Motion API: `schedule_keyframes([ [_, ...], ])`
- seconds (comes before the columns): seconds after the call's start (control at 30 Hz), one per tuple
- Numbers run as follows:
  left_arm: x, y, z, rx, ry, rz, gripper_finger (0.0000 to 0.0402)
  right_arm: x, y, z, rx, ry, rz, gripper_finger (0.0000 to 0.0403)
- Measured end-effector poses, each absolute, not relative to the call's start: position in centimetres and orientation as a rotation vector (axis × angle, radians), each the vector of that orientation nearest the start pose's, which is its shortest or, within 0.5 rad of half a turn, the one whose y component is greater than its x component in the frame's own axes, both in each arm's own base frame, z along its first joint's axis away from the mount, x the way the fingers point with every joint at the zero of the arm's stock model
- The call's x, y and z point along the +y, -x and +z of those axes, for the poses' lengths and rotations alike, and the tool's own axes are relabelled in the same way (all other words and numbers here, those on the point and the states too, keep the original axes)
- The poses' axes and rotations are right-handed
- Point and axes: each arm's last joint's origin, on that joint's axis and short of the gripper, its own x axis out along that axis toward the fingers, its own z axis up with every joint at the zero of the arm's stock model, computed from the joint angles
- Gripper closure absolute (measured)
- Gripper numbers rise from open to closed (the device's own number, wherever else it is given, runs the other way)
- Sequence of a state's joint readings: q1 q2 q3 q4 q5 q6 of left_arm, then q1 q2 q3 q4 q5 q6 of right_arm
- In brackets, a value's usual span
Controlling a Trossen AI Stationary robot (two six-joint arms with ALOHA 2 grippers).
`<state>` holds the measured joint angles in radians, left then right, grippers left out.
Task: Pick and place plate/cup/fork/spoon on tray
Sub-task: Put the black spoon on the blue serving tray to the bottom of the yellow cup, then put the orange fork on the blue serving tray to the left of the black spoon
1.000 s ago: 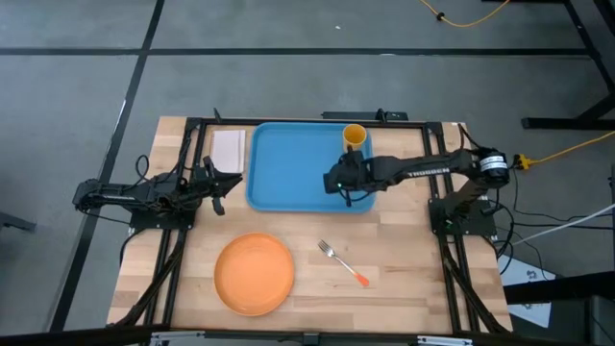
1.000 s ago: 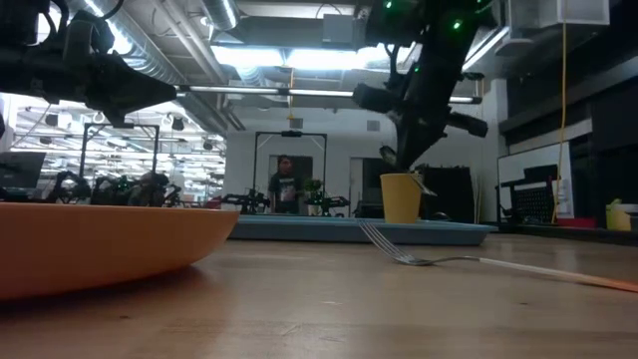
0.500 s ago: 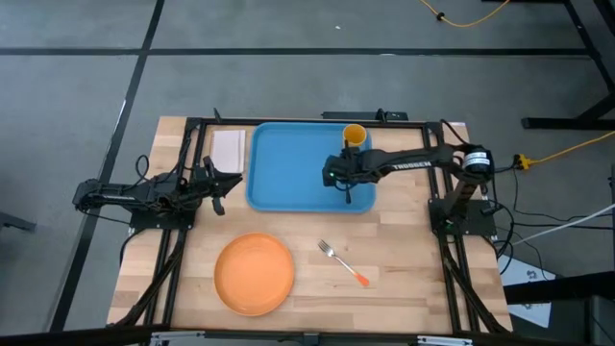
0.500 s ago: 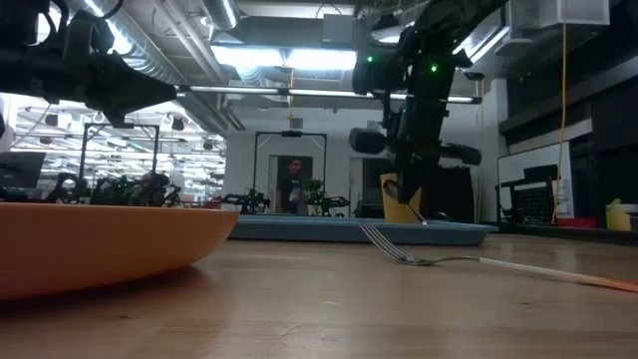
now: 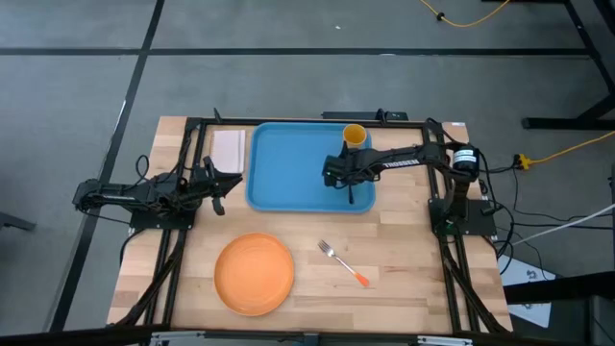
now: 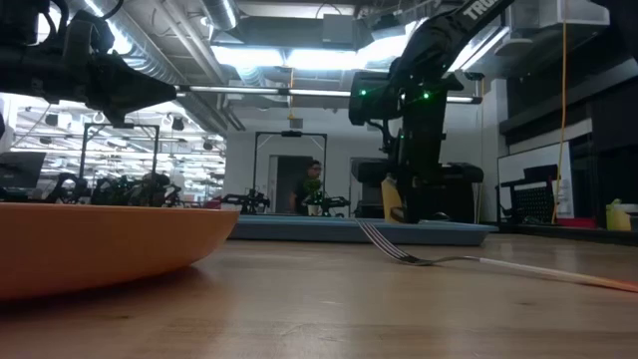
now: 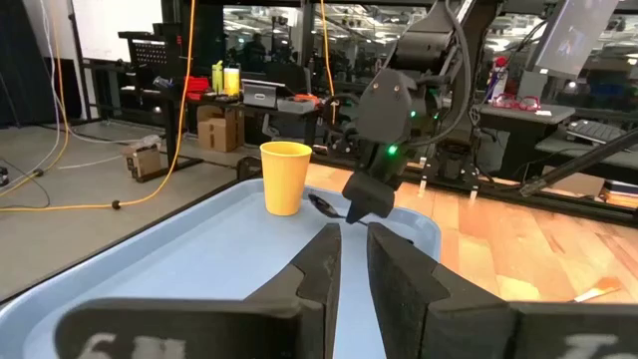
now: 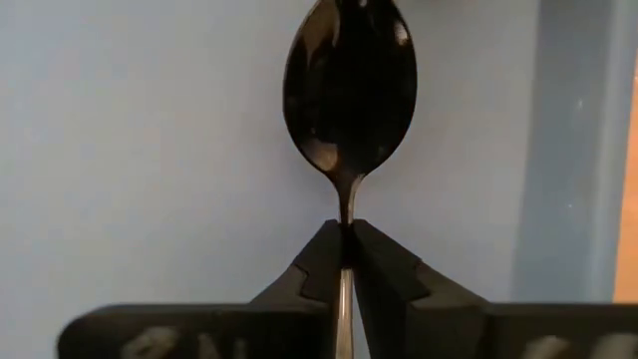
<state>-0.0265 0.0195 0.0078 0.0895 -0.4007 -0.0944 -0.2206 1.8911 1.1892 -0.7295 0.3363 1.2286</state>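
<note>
My right gripper (image 5: 333, 177) is low over the right part of the blue tray (image 5: 283, 187) and is shut on the dark spoon (image 8: 349, 80). The spoon's bowl also shows in the left wrist view (image 7: 326, 205), close over the tray floor beside the yellow-orange cup (image 5: 355, 135), which stands on its base in the tray's far right corner. The orange plate (image 5: 254, 274) and the orange-handled fork (image 5: 343, 262) lie on the table near its front. My left gripper (image 5: 219, 185) waits left of the tray, its fingers a narrow gap apart and empty. My right gripper pinches the spoon's thin handle (image 8: 345, 211) just behind the bowl, between its two fingertips. The handle runs back along the fingers and the bowl sticks out ahead of them, toward the table's far side. Whether the bowl touches the tray floor, I cannot tell.
A white pad (image 5: 229, 150) lies left of the tray at the far side. The tray's left and middle floor (image 5: 288, 163) is bare. A person (image 6: 313, 187) stands in the room far behind the table.
My right gripper has gone down toward the tray floor and a little toward the table's left and far edges, carrying the spoon. It has come more upright and now stands in front of the cup in the low view. It has stayed shut on the spoon.
</note>
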Motion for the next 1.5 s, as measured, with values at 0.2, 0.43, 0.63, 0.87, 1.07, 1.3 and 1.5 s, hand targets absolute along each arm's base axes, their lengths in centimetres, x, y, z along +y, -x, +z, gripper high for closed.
schedule_keyframes([
  [0.2,0.9,-9.6,17.3,-0.095,0.110,0.370,0.0354,-8.4,-33.2,14.6,0.961,-0.889,-1.263,0.0346],
  [0.43,0.9,-9.6,17.3,-0.095,0.110,0.369,0.0354,-8.4,-33.2,14.6,0.957,-0.882,-1.269,0.0300],
  [0.63,0.9,-9.6,17.3,-0.095,0.110,0.369,0.0354,-8.1,-32.8,15.8,0.949,-0.880,-1.261,0.0305],
  [0.87,0.9,-9.6,17.3,-0.095,0.110,0.369,0.0354,-3.6,-32.8,18.5,0.962,-0.786,-1.085,0.0311],
  [1.07,0.9,-9.6,17.3,-0.095,0.110,0.369,0.0354,3.0,-33.2,18.7,1.051,-0.671,-0.809,0.0312],
  [1.3,0.9,-9.6,17.3,-0.095,0.110,0.369,0.0354,8.0,-33.3,18.9,1.014,-0.664,-0.649,0.0312],
  [1.5,0.9,-9.6,17.3,-0.095,0.110,0.369,0.0354,11.1,-32.7,18.3,1.107,-0.680,-0.508,0.0312],
])
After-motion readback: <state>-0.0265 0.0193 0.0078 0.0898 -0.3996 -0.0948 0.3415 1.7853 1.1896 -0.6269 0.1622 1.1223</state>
